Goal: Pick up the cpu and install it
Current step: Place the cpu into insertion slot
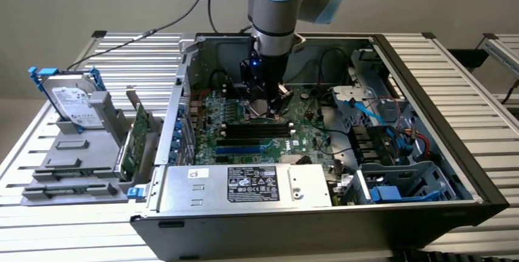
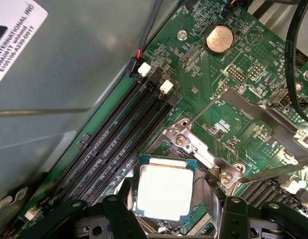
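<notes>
One cpu (image 2: 164, 191) lies flat, silver top up, on the motherboard (image 2: 214, 104) socket (image 2: 200, 185). It is square, so it has no long axis. The gripper (image 2: 171, 206) stands open, one finger on each side, seemingly not pinching it. Four memory slots (image 2: 119, 134) run alongside.

A plain grey wall (image 1: 97, 0), bare and evenly lit, backs a work table (image 1: 454, 79) built of ribbed silver metal slats running side by side, with black caps (image 1: 99, 33) at its rear corners. A second slatted table (image 1: 504, 46) of the same make stands just beside it at the exterior view's right, across a narrow gap. Soft, diffuse light throws only faint shadows over the metal.
</notes>
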Available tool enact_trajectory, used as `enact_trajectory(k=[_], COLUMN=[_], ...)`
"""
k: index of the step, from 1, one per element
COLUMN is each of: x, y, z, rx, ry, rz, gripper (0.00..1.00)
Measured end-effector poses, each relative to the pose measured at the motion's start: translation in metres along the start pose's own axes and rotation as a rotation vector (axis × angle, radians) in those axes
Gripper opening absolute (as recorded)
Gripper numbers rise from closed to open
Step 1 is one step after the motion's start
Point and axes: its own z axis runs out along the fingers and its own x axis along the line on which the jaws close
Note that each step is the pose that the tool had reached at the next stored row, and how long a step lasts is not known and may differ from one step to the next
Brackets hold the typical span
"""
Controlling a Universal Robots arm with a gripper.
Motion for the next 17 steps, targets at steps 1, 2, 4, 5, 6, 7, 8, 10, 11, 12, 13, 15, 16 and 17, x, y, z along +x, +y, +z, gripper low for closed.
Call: enact_trajectory(k=[1,2,4,5,6,7,8,10,11,12,13,15,16,17], x=[0.0002,0.0005,0.0015,0.002,0.0025,0.0027,0.0027,0.0027,0.0028,0.0028,0.0028,0.0028,0.0027,0.0028], y=[0.0002,0.0004,0.0012,0.0017,0.002,0.0023,0.0024,0.0025,0.0026,0.0027,0.0027,0.0026,0.0025,0.0025], z=[0.0004,0.0007,0.0012,0.0014,0.0016,0.0018,0.0021,0.0026,0.0031,0.0036,0.0039,0.0039,0.0039,0.0039], rx=[0.0009,0.0014,0.002,0.0021,0.0019,0.0013,0.0007,-0.0005,-0.0014,-0.0024,-0.0027,-0.0025,-0.0024,-0.0024], ry=[-0.0012,-0.0017,-0.0022,-0.0024,-0.0024,-0.0021,-0.0019,-0.0018,-0.0012,-0.0009,-0.0011,-0.0014,-0.0016,-0.0016], rz=[0.0,0.0,0.001,0.002,0.005,0.008,0.013,0.025,0.032,0.038,0.042,0.05,0.051,0.052], gripper=[0.67,0.67,0.67,0.67,0.67,0.67,0.67,0.67,0.67,0.67,0.67,0.67,0.67,0.67])
